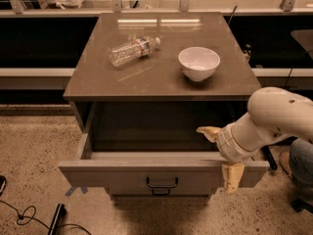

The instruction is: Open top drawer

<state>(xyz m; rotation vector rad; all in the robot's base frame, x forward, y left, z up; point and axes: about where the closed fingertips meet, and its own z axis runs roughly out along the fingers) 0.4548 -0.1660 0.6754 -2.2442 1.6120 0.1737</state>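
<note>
The top drawer (122,177) stands pulled far out of the cabinet (78,109), its black handle (162,182) facing the camera. The gripper (220,155) is at the right end of the front panel with fingers spread apart: one inside the drawer, one in front. On the cabinet top, a plastic bottle (133,50) lies beside a white bowl (199,62).
</note>
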